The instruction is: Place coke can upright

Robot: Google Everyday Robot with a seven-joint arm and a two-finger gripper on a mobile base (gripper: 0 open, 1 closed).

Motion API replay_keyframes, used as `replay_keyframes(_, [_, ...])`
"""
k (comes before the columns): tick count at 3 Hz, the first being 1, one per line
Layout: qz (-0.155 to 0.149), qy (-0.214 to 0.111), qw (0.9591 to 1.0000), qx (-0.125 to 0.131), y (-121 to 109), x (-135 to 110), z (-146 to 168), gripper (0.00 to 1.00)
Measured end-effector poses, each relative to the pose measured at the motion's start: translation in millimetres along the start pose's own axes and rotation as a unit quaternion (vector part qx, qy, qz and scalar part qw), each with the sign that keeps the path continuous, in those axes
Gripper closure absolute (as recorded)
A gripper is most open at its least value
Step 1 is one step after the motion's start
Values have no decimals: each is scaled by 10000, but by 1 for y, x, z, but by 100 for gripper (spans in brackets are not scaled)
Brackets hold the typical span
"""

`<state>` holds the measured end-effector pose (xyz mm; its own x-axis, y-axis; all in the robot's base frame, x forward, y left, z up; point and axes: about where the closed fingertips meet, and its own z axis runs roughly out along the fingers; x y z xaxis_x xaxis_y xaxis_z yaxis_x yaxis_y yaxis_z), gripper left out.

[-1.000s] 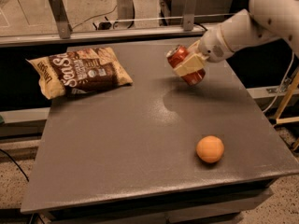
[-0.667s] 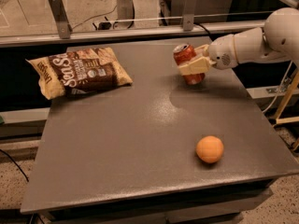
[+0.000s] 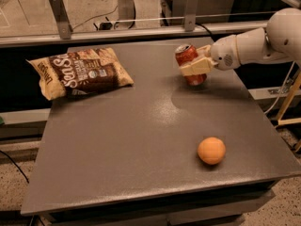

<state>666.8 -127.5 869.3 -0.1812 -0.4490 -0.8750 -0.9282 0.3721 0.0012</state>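
Observation:
The red coke can [image 3: 188, 56] stands nearly upright, leaning slightly, at the far right of the grey table [image 3: 141, 140], its base at or just above the surface. My gripper [image 3: 196, 65] reaches in from the right on a white arm and is shut on the can, its cream fingers [image 3: 195, 68] across the can's middle. The can's silver top shows. Its lower side is partly hidden by the fingers.
A brown chip bag [image 3: 80, 73] lies at the table's far left. An orange ball [image 3: 211, 150] sits near the front right. A metal rail and posts [image 3: 122, 29] run behind the table. Cables lie on the floor beyond.
The gripper has lowered the can toward the table and turned it from tilted to nearly upright. The arm has dropped lower and now reaches in more level.

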Motion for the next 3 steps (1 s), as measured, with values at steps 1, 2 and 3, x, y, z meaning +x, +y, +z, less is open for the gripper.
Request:
replay_keyframes(1, [0,0,10000,0,0,0,0,100])
replay_keyframes(2, [-13,-55,10000,-21,1,-3,0,100])
replay_keyframes(3, [-224,-967,9943,-379,11,-54,-8,100])
